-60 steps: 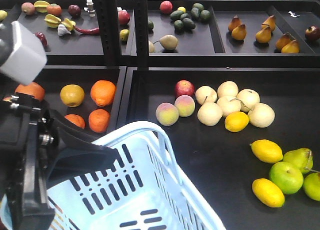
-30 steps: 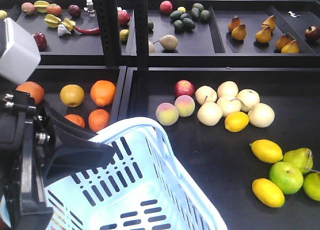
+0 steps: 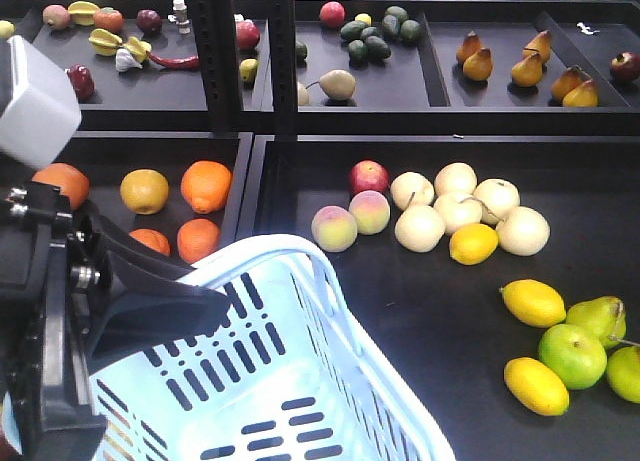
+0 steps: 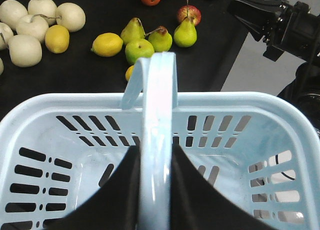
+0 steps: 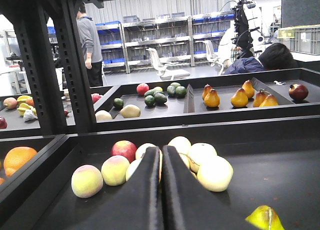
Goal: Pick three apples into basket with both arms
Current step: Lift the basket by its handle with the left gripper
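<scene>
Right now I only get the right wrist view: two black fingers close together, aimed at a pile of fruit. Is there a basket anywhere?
Observer: Yes. A pale blue slotted plastic basket is at the near left in the front view, just in front of the round oranges.
Operator: Is anything holding it?
Observer: The left claw is shut on its hoop handle, with one black finger on each side.
Operator: Is there any fruit in it yet?
Observer: None shows inside it. Both the left wrist view and the front view show only the bare slotted floor.
</scene>
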